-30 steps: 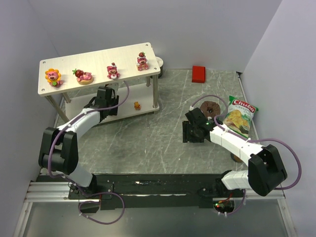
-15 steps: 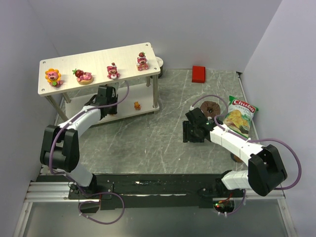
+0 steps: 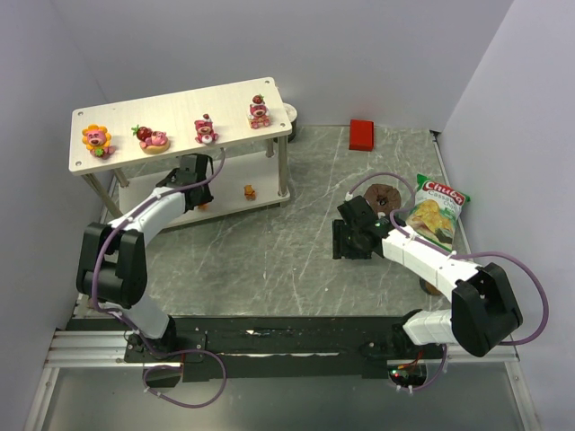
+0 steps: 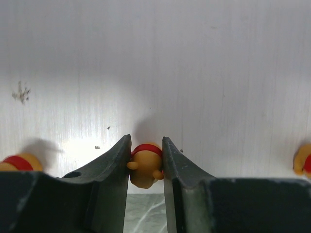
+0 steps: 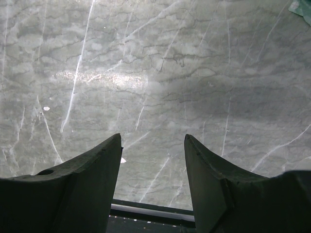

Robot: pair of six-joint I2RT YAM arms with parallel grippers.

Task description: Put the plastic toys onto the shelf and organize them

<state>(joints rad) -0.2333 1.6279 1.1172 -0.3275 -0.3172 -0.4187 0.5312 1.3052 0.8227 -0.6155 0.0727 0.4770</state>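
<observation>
On the shelf (image 4: 204,73), left fingers (image 4: 114,162) snug around a small orange bear (image 4: 145,167)

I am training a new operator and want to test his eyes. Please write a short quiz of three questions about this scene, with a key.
1. How many toys stand on the top board of the shelf?
2. True or false: the right gripper holds a toy.
3. What sits in the left gripper? A. red block B. orange bear C. chip bag
Key: 1. four; 2. false, it is open and holds nothing; 3. B
</observation>
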